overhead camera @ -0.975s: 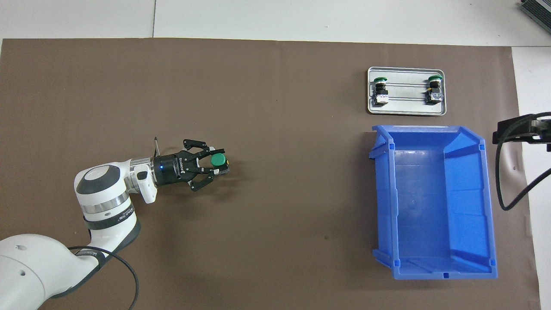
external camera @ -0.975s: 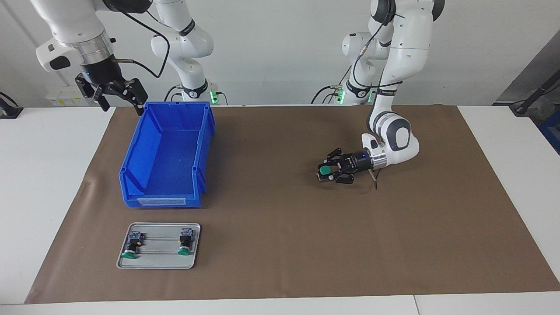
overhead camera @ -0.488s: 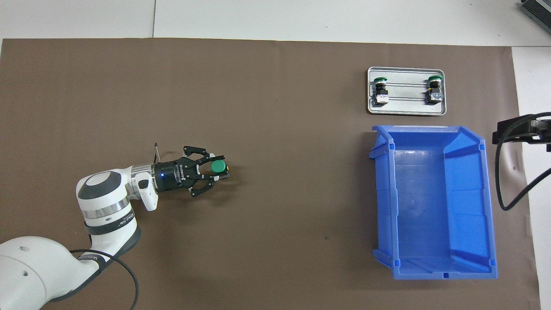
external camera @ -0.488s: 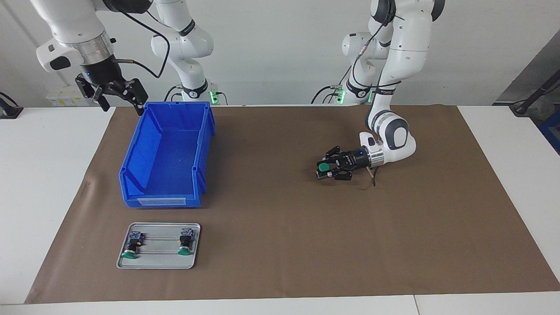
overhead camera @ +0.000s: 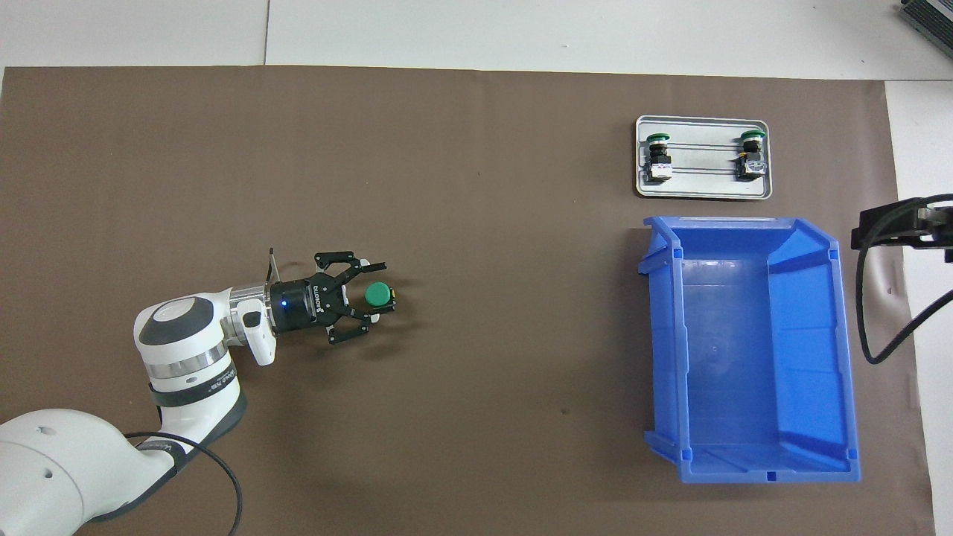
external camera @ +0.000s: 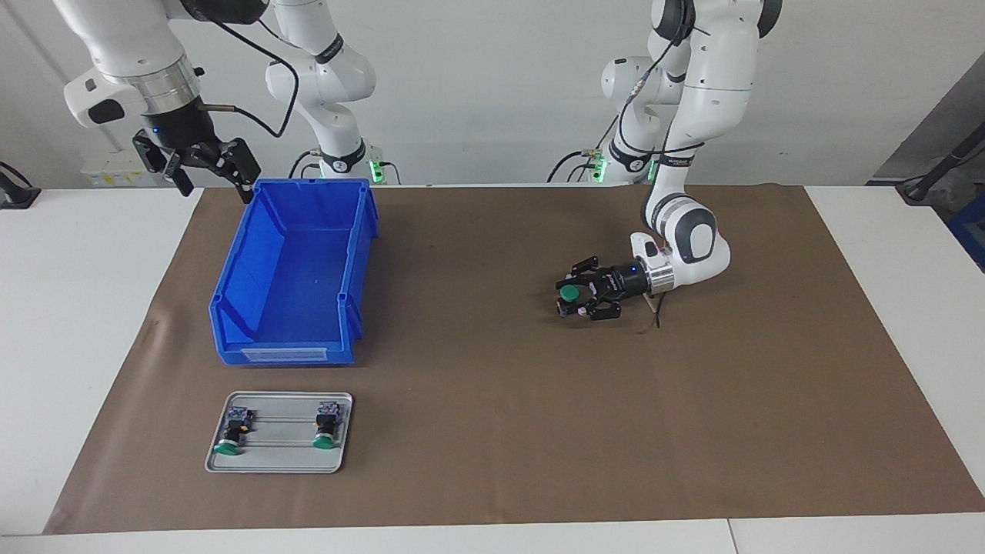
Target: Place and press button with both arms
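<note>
A robotics lab: two white jointed arms (external camera: pixel 692 92) stand bolted at the edge of a white table (external camera: pixel 85 308), green lights glowing at their bases. On the table lies a brown mat (external camera: pixel 500 400), bare pale wall rising just past the arms.

- Your facing view looks down from high across the table (external camera: pixel 92 323) toward both robots.
- Your overhead view looks steeply down from above their end.
- Both share the brown mat (external camera: pixel 492 431) (overhead camera: pixel 476 223), half a turn apart.
</note>
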{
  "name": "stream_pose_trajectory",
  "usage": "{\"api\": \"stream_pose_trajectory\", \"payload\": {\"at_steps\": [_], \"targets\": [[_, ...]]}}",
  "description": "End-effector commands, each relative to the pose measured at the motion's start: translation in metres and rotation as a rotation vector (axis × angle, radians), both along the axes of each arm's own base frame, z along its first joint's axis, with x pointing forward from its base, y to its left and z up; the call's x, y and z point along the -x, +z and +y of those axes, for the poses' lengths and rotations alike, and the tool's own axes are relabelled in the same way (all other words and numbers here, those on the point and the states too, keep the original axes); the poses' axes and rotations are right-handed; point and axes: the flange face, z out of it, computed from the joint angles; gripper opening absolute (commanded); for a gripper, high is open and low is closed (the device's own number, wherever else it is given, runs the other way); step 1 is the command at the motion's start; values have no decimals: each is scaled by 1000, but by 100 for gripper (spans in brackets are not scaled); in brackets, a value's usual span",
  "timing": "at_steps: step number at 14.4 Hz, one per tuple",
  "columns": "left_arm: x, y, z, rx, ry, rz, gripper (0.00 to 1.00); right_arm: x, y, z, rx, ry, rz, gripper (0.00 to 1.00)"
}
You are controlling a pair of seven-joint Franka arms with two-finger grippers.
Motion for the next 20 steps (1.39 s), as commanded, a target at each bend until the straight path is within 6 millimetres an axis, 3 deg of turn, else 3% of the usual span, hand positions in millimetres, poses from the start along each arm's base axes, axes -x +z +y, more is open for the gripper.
{"api": "stream_pose_trajectory", "payload": {"at_steps": [1,8,15,20], "targets": [[5,8,-7,-21,3,12,95,5,-1,-4,13,25,0,100],[4,22,4,-23,4,95,95,5,-1,-3,-3,18,-3,100],[-12,32,75,-87,13,190,95,5,-3,1,-30,-28,4,100],[-40,60,106,-126,28,251,95,2,2,-2,-60,-55,18,100]]}}
